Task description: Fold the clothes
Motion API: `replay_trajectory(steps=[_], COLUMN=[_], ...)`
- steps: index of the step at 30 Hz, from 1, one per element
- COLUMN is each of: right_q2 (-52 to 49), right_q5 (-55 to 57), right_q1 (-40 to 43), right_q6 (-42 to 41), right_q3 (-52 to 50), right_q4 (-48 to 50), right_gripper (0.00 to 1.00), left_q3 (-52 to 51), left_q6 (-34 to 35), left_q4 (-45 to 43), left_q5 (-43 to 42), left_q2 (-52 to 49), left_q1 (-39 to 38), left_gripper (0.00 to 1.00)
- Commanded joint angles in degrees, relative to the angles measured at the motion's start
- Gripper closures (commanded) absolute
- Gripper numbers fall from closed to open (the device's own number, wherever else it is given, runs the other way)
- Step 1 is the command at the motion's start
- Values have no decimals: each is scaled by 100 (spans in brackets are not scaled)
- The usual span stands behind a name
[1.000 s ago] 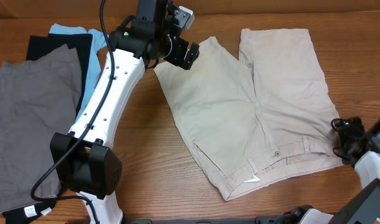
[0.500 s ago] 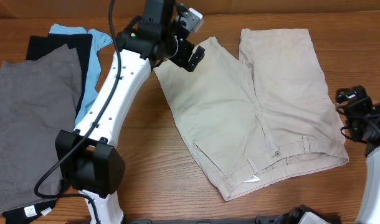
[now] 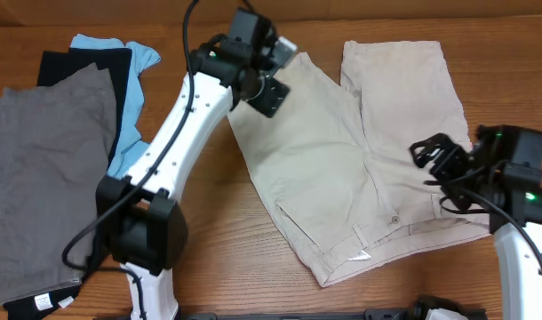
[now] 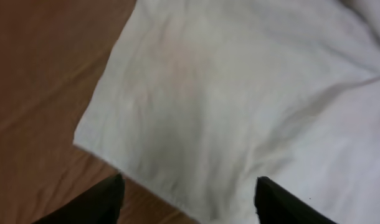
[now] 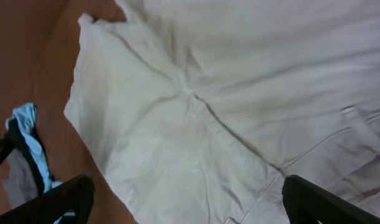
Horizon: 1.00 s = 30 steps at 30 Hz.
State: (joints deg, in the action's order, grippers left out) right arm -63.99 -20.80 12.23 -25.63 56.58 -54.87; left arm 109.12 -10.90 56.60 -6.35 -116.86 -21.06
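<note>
The fingers of the left end effector [image 4: 189, 198] are seen apart, and nothing is clamped between them. Just under it lies the hem corner of one leg of the shorts [image 3: 342, 160]. Whether the cloth is touched cannot be told. The right end effector [image 3: 435, 175] is wide apart too, and nothing is held. The other leg and the waistband side lie below it. The shorts are spread flat on the table [image 3: 218, 240], reaching from one end effector to the other.

The cloth is judged to be soft, light and floppy, so it should bend easily and sag when lifted. It is best pinched at a hem corner or at the thick waistband.

Only the finger tips are shown in both wrist views. Well away from the left end effector, grey shorts [image 3: 40, 178] partly cover a black piece [image 3: 75, 67] and a light blue garment [image 3: 133, 98].
</note>
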Motion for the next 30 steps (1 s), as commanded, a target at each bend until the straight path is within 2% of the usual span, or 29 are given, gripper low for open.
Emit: replay_trajectory(steps=[1,8,15,18,25,27,30], right_q2=[-72,-184,-249,-269,-337,-356,-387], right_q5=[-15,55,79,79,79,81,85], right_q1=[-293,-457,-457,-457,-459,-463,-463], right_q6=[57,57,59,59,61,61,59], right_q3=[118,118,114,114,111,101,76], right_q4=[37,42,-11,-11,-13,4,35], right_gripper=[0,0,0,0,0,0,0], left_q3=[-9,-9,-9,-11,-11,-11,-11], left_q6=[424,409,629,789,1137,1132,1132], left_q4=[76,-289,-525,-623,-765,-975,-1246], left_q5=[59,-243,-203,-192,533,527,428], left_q2=[-466,-1185,-1591,-1698,-1816,-1840,-1847], left_q1=[321,597,774,833,839,839,815], left_gripper=[35,37,35,40,41,48,71])
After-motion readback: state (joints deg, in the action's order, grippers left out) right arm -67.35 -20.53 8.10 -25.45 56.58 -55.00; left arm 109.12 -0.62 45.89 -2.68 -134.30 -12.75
